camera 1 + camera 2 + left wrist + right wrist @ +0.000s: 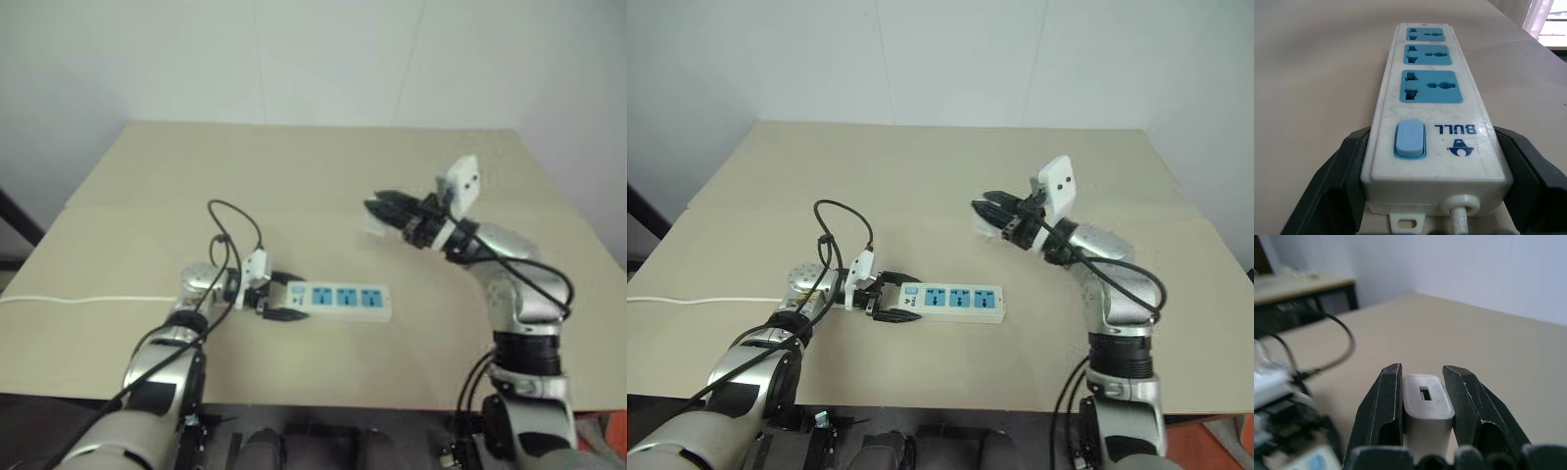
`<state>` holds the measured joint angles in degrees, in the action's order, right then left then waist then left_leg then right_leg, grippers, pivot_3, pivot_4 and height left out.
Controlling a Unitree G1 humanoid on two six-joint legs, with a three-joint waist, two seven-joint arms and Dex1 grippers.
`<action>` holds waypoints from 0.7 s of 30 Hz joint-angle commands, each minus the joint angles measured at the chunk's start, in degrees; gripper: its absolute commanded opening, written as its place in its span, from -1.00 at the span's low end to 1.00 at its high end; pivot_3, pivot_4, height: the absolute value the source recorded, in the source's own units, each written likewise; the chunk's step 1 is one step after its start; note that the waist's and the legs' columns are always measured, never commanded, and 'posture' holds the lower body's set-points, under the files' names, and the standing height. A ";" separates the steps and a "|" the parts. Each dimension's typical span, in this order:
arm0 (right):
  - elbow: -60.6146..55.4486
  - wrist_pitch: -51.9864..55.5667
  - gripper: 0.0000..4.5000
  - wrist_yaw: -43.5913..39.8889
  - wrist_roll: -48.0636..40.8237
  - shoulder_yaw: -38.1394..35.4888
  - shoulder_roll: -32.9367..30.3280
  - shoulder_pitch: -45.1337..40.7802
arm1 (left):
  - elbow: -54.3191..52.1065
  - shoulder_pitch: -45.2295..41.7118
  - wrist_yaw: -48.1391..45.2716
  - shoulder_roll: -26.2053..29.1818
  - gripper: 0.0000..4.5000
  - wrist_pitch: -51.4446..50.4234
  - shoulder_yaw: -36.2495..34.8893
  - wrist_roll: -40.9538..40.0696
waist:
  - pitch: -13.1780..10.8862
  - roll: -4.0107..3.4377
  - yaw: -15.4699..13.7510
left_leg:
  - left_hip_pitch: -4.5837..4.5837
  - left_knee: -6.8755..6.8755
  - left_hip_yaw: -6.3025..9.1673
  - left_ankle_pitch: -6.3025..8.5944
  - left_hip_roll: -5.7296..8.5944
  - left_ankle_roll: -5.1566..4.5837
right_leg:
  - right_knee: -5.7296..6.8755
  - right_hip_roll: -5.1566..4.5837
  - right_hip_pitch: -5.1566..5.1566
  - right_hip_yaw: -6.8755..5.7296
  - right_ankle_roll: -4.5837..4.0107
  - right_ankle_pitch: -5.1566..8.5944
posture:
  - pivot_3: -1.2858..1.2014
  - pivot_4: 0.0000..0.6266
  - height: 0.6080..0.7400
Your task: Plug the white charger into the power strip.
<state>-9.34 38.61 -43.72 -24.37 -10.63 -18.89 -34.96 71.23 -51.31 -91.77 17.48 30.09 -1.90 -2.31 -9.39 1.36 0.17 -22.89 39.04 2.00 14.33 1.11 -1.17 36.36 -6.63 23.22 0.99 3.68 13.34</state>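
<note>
The power strip [343, 300] lies flat on the beige table [323, 176], a white bar with three blue sockets and a blue switch [1410, 139] at its cord end. My left gripper [278, 300] is shut on that cord end, one black finger on each side of the strip [1432, 105]. My right gripper [378, 210] hangs in the air above the table to the right of the strip, pointing left, and is shut on the white charger [1427, 404], a small white block with a slot in its end face. The charger [374, 224] is well apart from the sockets.
A thin white cord [88, 300] runs from the strip's left end off the table's left edge. Black cables [230, 230] loop above my left wrist. Another table [1298, 289] stands in the background by the wall.
</note>
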 commanded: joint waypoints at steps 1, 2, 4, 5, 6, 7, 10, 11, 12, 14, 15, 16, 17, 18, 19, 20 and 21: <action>-4.06 1.04 -0.51 1.48 -5.96 -1.48 2.16 2.84 | 0.62 -0.39 -0.16 -0.44 0.46 0.14 0.73 0.52 | 0.00 0.00 0.01 | 0.00 0.00 0.01 0.00 0.00 0.00 | -0.01 0.00 0.00 0.00 0.00 0.00 | 0.03 -0.52 1.00; -4.18 0.87 -0.51 1.32 -6.85 -1.03 2.63 3.50 | 0.62 -0.44 -0.21 -0.39 0.46 0.10 0.71 0.47 | 0.00 -0.01 0.06 | 0.02 -0.01 0.04 0.00 0.00 0.00 | -0.01 0.01 -0.02 -0.03 0.00 0.00 | 0.03 -0.52 1.00; -3.52 -1.98 -0.51 -1.56 -8.02 0.57 3.33 5.01 | 0.62 -0.55 -0.26 -0.37 0.46 0.04 0.66 0.36 | 0.00 -0.01 0.15 | 0.01 -0.01 0.02 0.00 0.00 0.00 | 0.01 0.01 0.00 -0.03 0.00 0.00 | 0.03 -0.52 1.00; -2.84 -5.01 -0.51 -3.60 -7.90 1.54 3.78 5.86 | 0.61 -0.59 -0.25 -0.38 0.46 0.04 0.65 0.34 | 0.00 -0.01 0.26 | 0.01 -0.01 0.02 0.00 0.00 0.00 | 0.01 0.01 0.00 -0.03 0.00 0.00 | 0.03 -0.52 1.00; -2.35 -7.18 -0.51 -4.88 -7.78 2.21 3.99 6.40 | 0.61 -0.60 -0.24 -0.39 0.46 0.05 0.66 0.33 | 0.01 -0.01 0.32 | 0.02 -0.01 0.01 0.00 0.00 -0.01 | 0.00 0.01 0.00 -0.02 0.00 0.00 | 0.03 -0.52 1.00; -1.12 -9.44 -0.51 -6.78 -7.30 3.24 4.09 6.85 | 0.62 -0.63 -0.19 -0.42 0.46 0.05 0.65 0.32 | 0.00 -0.01 0.36 | 0.02 0.00 0.02 0.00 0.00 -0.01 | 0.01 0.01 -0.02 -0.03 0.00 0.00 | 0.03 -0.52 1.00; 3.47 -16.28 -0.51 -11.32 -5.21 6.40 4.61 7.26 | 0.63 -0.70 -0.12 -0.49 0.46 -0.04 0.62 0.27 | 0.01 -0.01 0.49 | 0.05 0.00 0.03 0.00 0.01 0.00 | -0.01 0.02 -0.06 -0.03 0.01 0.00 | 0.03 -0.52 1.00; 5.50 -18.20 -0.51 -12.40 -4.69 7.30 4.86 6.59 | 0.64 -0.71 -0.06 -0.48 0.46 -0.05 0.63 0.29 | 0.01 -0.01 0.52 | 0.05 0.00 0.03 0.00 0.01 0.00 | -0.01 0.02 -0.06 -0.03 0.01 0.00 | 0.03 -0.52 1.00; 7.39 -20.03 -0.51 -13.69 -4.02 8.45 4.95 5.83 | 0.60 -0.66 -0.13 -0.41 0.46 -0.05 0.58 0.23 | 0.01 -0.01 0.52 | 0.05 0.00 0.03 0.00 0.01 0.00 | 0.00 0.02 -0.06 -0.04 0.01 0.00 | 0.03 -0.52 1.00; 11.01 -23.15 -0.51 -16.16 -2.75 10.55 5.12 4.33 | 0.55 -0.61 -0.14 -0.28 0.46 -0.07 0.50 0.15 | 0.00 -0.01 0.54 | 0.06 0.00 0.02 0.00 0.01 0.00 | 0.00 0.02 -0.05 -0.04 0.01 0.00 | 0.03 -0.52 1.00; 12.68 -24.45 -0.51 -17.29 -2.29 11.34 5.18 3.73 | 0.54 -0.60 -0.14 -0.23 0.46 -0.12 0.46 0.11 | 0.00 -0.01 0.57 | 0.05 0.00 0.03 0.00 0.01 0.00 | 0.00 0.02 -0.05 -0.04 0.01 0.00 | 0.03 -0.52 1.00; 14.42 -25.48 -0.51 -18.24 -1.92 12.02 5.30 3.12 | 0.52 -0.54 -0.16 -0.17 0.46 -0.13 0.42 0.06 | 0.00 -0.01 0.56 | 0.05 0.00 0.03 0.00 0.01 0.00 | 0.00 0.02 -0.04 -0.04 0.01 0.00 | 0.03 -0.52 1.00; 15.80 -26.61 -0.51 -18.91 -1.55 12.51 5.39 2.67 | 0.48 -0.47 -0.18 -0.14 0.46 -0.11 0.41 0.04 | 0.00 -0.01 0.59 | 0.05 0.00 0.03 0.00 0.01 0.00 | 0.01 0.02 -0.04 -0.04 0.01 0.00 | 0.03 -0.52 1.00; 17.16 -27.73 -0.51 -19.42 -1.17 12.81 5.53 2.20 | 0.45 -0.40 -0.23 -0.10 0.46 -0.05 0.40 0.03 | 0.01 -0.01 0.56 | 0.05 0.00 0.04 0.00 0.01 0.00 | 0.02 0.02 -0.04 -0.04 0.01 0.00 | 0.03 -0.52 1.00; 18.90 -28.51 -0.51 -19.93 -0.91 12.99 5.62 1.52 | 0.41 -0.33 -0.24 -0.08 0.46 -0.07 0.37 -0.02 | 0.00 -0.01 0.56 | 0.05 0.00 0.05 0.00 0.01 0.00 | 0.02 0.02 -0.03 -0.04 0.01 0.00 | 0.03 -0.52 1.00; 20.42 -29.47 -0.51 -20.37 -0.50 13.11 5.66 0.94 | 0.37 -0.26 -0.25 -0.06 0.46 -0.07 0.34 -0.05 | 0.00 -0.01 0.59 | 0.05 0.00 0.06 0.00 0.01 0.00 | 0.03 0.02 -0.04 -0.06 0.01 0.00 | 0.03 -0.52 1.00; 21.77 -30.02 -0.51 -20.72 -0.39 13.09 5.71 0.35 | 0.34 -0.22 -0.25 -0.04 0.46 -0.06 0.32 -0.07 | 0.01 -0.01 0.58 | 0.06 0.01 0.06 0.00 0.01 0.00 | 0.02 0.02 -0.04 -0.06 0.01 0.00 | 0.03 -0.52 1.00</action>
<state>11.60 11.23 -63.48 -24.80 2.58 -13.36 -33.03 71.46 -51.40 -91.88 17.87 29.96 -1.94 -2.38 -9.38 1.35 0.75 -22.83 39.05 2.06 14.32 1.12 -1.17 36.38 -6.61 23.18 0.94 3.69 13.34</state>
